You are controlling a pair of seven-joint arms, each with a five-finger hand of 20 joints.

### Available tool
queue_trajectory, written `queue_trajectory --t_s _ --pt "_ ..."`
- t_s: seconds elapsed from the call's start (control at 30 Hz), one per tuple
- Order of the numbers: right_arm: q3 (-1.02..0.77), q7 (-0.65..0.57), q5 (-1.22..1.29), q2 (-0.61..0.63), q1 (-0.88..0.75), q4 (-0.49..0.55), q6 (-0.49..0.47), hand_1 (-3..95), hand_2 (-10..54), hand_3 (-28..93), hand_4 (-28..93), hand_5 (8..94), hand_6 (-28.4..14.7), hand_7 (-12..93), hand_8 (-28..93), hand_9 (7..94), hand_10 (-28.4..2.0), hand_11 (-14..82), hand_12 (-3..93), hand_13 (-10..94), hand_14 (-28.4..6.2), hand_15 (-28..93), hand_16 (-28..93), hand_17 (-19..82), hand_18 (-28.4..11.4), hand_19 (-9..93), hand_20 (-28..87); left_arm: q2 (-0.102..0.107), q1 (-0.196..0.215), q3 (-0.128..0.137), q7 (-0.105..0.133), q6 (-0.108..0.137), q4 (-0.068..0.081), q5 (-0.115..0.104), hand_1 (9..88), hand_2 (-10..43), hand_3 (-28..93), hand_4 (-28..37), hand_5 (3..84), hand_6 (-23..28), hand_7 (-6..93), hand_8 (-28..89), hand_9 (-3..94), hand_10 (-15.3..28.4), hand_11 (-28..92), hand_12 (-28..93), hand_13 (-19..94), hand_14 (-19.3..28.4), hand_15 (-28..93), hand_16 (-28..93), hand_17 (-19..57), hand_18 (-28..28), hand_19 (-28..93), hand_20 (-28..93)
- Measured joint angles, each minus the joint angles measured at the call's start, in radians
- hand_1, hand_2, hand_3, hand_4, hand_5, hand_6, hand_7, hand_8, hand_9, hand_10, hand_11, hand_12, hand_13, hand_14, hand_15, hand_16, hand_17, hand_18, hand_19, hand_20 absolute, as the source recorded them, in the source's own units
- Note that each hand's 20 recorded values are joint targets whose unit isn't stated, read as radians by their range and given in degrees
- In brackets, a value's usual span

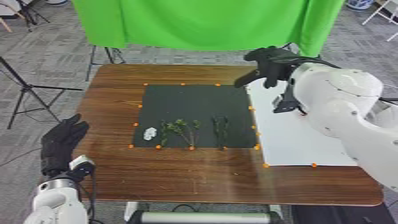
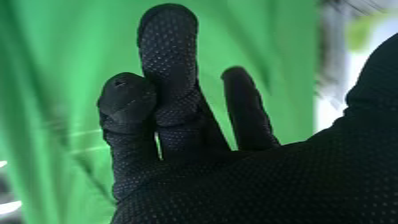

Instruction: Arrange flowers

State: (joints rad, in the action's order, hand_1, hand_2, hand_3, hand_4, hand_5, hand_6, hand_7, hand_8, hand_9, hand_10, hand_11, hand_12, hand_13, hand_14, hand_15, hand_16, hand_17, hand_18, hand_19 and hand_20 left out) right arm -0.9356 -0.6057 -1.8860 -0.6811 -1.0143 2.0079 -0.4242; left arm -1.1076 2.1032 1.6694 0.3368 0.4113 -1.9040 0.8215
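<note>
In the head view, my right hand (image 1: 272, 64) is held over the far right part of the table, above the top edge of the white sheet, holding nothing. Its glove (image 2: 258, 182) fills the near part of the right wrist view, fingers mostly straight. My left hand (image 1: 64, 140) is held nearly closed beside the table's left edge. On the dark mat lie leafy green stems (image 1: 184, 131) near its front edge, darker green stems (image 1: 220, 131) to their right, and a small white bunch (image 1: 149, 133) at the left.
The dark mat (image 1: 195, 102) lies mid-table, with small orange markers round it. A white sheet (image 1: 298, 142) covers the right side of the brown table (image 1: 169, 175). Behind the table hangs a green cloth (image 1: 209, 25); a black tripod (image 1: 28, 87) stands at the left.
</note>
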Motion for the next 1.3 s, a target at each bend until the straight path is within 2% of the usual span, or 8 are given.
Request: queue_trajectory --t_s 0.2,0.4,0.8,0.87,1.03,1.3 --pt "-0.012 -0.012 -0.071 0.078 -0.084 -0.068 0.017 21.0 -9.5 61 -20 45.5 -3.1 9 -4 57.4 -20.3 15.2 24.4 73 -13.6 62 30 49 -20.5 91 46 -0.001 0.0 -0.005 0.001 0.0 -0.001 0.005 31.5 8.3 67 -28.3 56.3 1.6 17.7 -9 53.9 15.2 25 10 44 15.9 23 -4 21.6 12.7 12 27" --pt "-0.027 -0.035 -0.081 0.091 -0.127 -0.105 0.046 23.7 -9.5 63 -19 46.7 -2.5 11 -4 58.6 -19.7 16.5 24.4 75 -12.6 63 30 49 -20.0 92 46 -0.002 0.001 -0.011 0.002 0.001 -0.006 0.007 31.7 8.3 67 -28.3 56.2 1.4 17.7 -9 54.0 15.2 25 10 44 15.9 23 -4 21.7 12.7 12 27" --pt "-0.051 -0.057 -0.112 0.107 -0.196 -0.172 0.068 26.2 -9.5 64 -19 48.0 -2.1 13 -5 60.4 -18.9 18.1 24.2 75 -12.1 63 30 50 -19.9 92 44 -0.01 0.003 -0.009 -0.001 -0.003 -0.006 0.009 31.9 8.4 67 -28.3 56.4 1.5 17.8 -9 54.1 15.2 25 10 45 15.9 23 -4 21.7 12.8 12 27" --pt "-0.052 -0.058 -0.117 0.108 -0.204 -0.185 0.073 26.3 -9.5 64 -18 48.2 -2.1 13 -6 60.5 -18.9 18.2 24.2 75 -12.0 63 30 50 -19.9 92 44 -0.009 0.006 -0.014 0.001 0.002 -0.01 0.009 31.9 8.4 67 -28.3 56.3 1.5 17.7 -9 54.1 15.2 25 10 45 15.9 23 -4 21.7 12.8 12 27" --pt "-0.058 -0.063 -0.122 0.11 -0.224 -0.21 0.085 26.6 -9.5 65 -18 48.9 -1.9 14 -6 61.0 -18.5 18.7 24.2 75 -11.9 63 30 50 -19.8 93 44 -0.003 0.009 -0.053 0.005 0.021 -0.024 0.009 31.8 8.4 67 -28.3 56.3 1.6 17.4 -9 54.2 15.3 25 10 45 16.1 23 -4 21.8 12.8 12 27" --pt "-0.061 -0.071 -0.127 0.111 -0.24 -0.227 0.095 29.4 -9.5 66 -18 50.7 -2.0 15 -6 63.3 -18.1 19.5 24.0 76 -11.1 63 30 50 -19.3 92 43 -0.003 0.013 -0.057 0.005 0.021 -0.029 0.009 31.9 8.4 67 -28.3 56.3 1.5 17.6 -9 54.2 15.3 25 11 45 16.0 23 -4 21.8 12.8 12 27"
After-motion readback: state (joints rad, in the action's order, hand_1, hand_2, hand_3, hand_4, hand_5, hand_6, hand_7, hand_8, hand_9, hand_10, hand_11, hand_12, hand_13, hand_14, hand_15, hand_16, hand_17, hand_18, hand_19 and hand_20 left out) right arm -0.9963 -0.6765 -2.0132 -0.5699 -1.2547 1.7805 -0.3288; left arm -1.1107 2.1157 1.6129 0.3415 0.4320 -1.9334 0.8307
